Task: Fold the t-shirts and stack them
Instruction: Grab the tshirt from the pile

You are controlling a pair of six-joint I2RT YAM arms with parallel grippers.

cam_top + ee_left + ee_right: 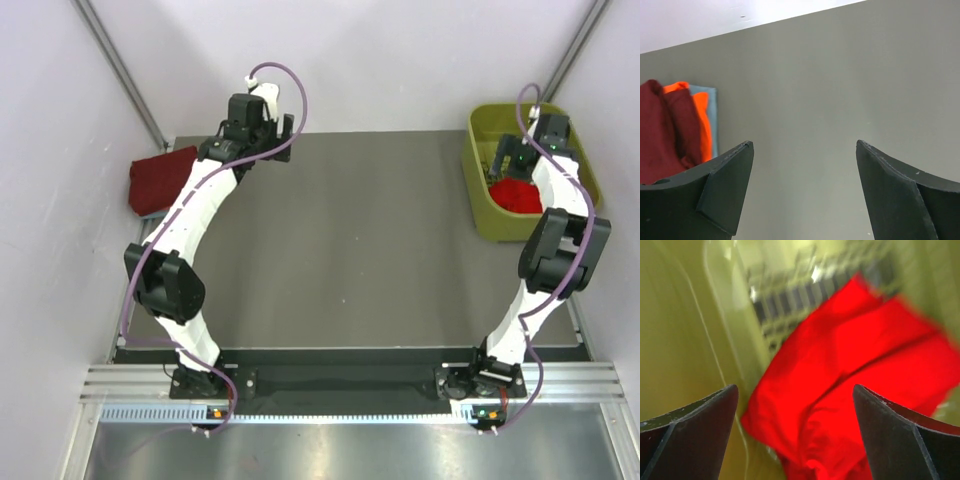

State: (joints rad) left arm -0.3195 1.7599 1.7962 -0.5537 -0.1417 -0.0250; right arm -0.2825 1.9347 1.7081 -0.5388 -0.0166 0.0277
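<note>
Looking down on a dark grey matte tabletop (380,250), closed in on three sides by plain pale walls. Two grey metal struts (125,70) slant up in the far corners. A ribbed aluminium rail (350,385) runs along the near edge and carries both arm bases.

Far left corner: a stack of folded t-shirts.
- The dark maroon folded shirt (160,180) is on top.
- The orange folded shirt (702,120) is beneath it.
- The grey-blue folded shirt (714,105) is lowest, its border showing just past the orange.
- The stack sits hard by the table's left margin.

Far right corner: an olive-green plastic basket (480,190) with a slotted floor. The crumpled bright red t-shirt (855,380) lies inside it on the floor.

Left gripper (804,142): fingers spread wide with nothing between them, over bare table near the far edge, just right of the stack.

Right gripper (795,386): reached into the basket mouth, fingers parted wide on either side of the red cloth below. The wrist view is blurred, so contact cannot be told. No cloth is pinched.

Open room: a broad stretch of bare tabletop lies between the two arms, from the rail to the far wall. Space is tight at both far corners, where wall, strut and basket rim crowd in.
</note>
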